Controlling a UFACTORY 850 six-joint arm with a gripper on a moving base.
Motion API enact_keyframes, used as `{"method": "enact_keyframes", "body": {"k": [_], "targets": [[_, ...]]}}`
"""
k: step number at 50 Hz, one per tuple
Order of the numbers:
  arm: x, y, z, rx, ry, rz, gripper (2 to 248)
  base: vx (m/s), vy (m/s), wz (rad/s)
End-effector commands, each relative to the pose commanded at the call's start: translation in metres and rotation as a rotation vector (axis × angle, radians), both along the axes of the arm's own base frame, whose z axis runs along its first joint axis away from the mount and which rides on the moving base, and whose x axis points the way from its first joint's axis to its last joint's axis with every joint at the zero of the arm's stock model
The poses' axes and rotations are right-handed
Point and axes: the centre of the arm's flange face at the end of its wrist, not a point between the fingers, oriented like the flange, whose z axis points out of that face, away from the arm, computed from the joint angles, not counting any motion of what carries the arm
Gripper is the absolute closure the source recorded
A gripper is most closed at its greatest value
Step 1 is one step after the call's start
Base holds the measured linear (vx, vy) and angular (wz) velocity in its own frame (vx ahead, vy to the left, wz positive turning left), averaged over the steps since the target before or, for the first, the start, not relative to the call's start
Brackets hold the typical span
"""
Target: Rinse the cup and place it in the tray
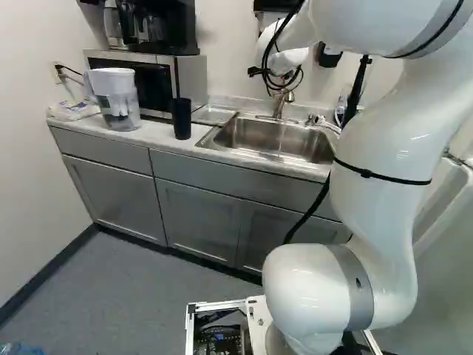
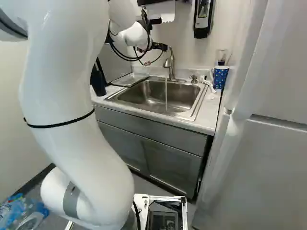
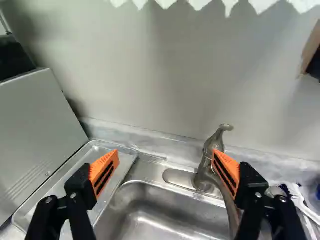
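Cup: not certain which. Left base view: black tumbler (image 1: 181,118) upright on the bench (image 1: 159,133), left of the sink (image 1: 221,138); liable to tip if brushed by a low arm sweep. Right base view: other candidate, blue spotted mug (image 2: 220,76), right of the sink; also running water (image 2: 166,93), not discernible in the left base view. Splashing possible from a badly angled cup under the stream. Wrist view only: tool (image 3: 165,154) spread, nothing pinched; tray (image 3: 52,192) toward the left, faucet (image 3: 201,176) near the right finger. Snagging possible from sideways travel or early closing.
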Motion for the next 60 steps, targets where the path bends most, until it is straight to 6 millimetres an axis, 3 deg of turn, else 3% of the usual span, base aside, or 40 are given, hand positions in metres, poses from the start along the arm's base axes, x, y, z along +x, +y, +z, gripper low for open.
{"method": "enact_keyframes", "body": {"k": [19,60], "targets": [[-0.024,-0.003,0.019,0.001,0.006,-0.010,3,0.000,0.000,0.000],[-0.074,-0.026,0.010,0.017,0.128,-0.062,3,0.000,0.000,0.000]]}}
